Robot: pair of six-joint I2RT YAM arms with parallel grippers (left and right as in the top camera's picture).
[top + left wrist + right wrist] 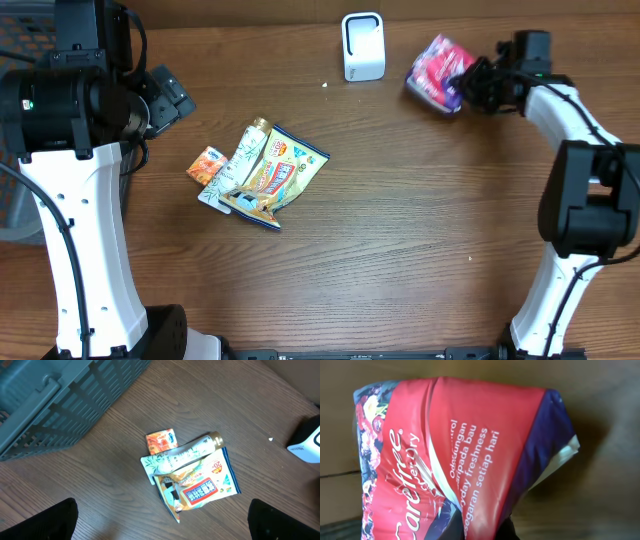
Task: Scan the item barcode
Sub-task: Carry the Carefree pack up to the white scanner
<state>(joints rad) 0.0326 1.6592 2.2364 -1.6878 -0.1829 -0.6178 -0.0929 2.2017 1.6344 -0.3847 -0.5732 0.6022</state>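
Your right tool (470, 85) is closed on the red packet (438, 73), pinching its right-hand edge in the upper right of the overhead frame. The wrist view is filled with the packet's printed red and purple face, with the dark fingers just at the bottom edge. No barcode shows in either view, so it is probably on the hidden side.

What the next move turns on is this: the white scanner (363, 46) stands just left of the packet in the overhead frame, near it but not touching. The packet reaches from your tool toward the scanner, and its long axis appears to slant across the frame. The right arm is by far the nearer one. You will likely need to carry the packet left and turn it so the hidden face meets the scanner's window.

Your left tool (162, 515) is wide open and holds nothing, hanging over the left part of the desk (400, 230), well apart from the scanner.

The count is one scanner and one red packet. Centre-left is a pile of three: an orange sachet (207, 165), a pale tube (243, 155) and a snack bag (285, 172), overlapping. There is also one blue basket (60, 400).
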